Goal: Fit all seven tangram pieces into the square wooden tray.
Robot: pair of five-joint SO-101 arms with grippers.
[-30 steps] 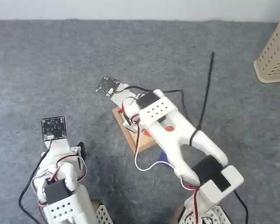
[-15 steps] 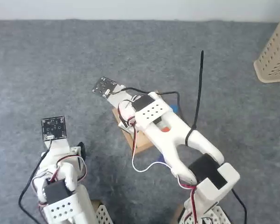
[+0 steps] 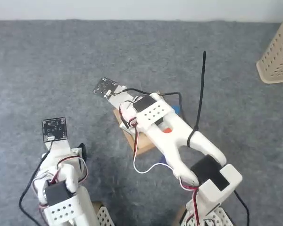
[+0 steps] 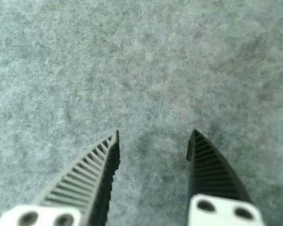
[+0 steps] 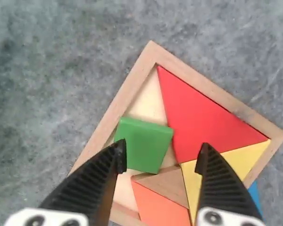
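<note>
The square wooden tray [image 5: 127, 87] holds a large red triangle [image 5: 203, 117], a yellow triangle [image 5: 236, 162], an orange piece [image 5: 155, 202] and a brown triangle [image 5: 167, 181]. A green square [image 5: 144, 143] lies askew on the bare tray floor beside the red triangle. My right gripper [image 5: 161, 153] hangs open just above the green square, one finger to each side of it. A blue piece [image 5: 253, 195] pokes out past the tray's far corner. In the high view the right arm [image 3: 160, 122] covers most of the tray [image 3: 139, 143]. My left gripper [image 4: 154, 136] stands open over bare carpet.
Grey carpet covers the table. A beige slatted basket [image 3: 278, 52] stands at the back right. A black cable [image 3: 200, 89] rises from the right arm. The left arm [image 3: 61, 183] sits at the front left, apart from the tray.
The right arm shifted a little to the left and away over the tray, its cable swinging with it, then held still. The left arm has not moved.
</note>
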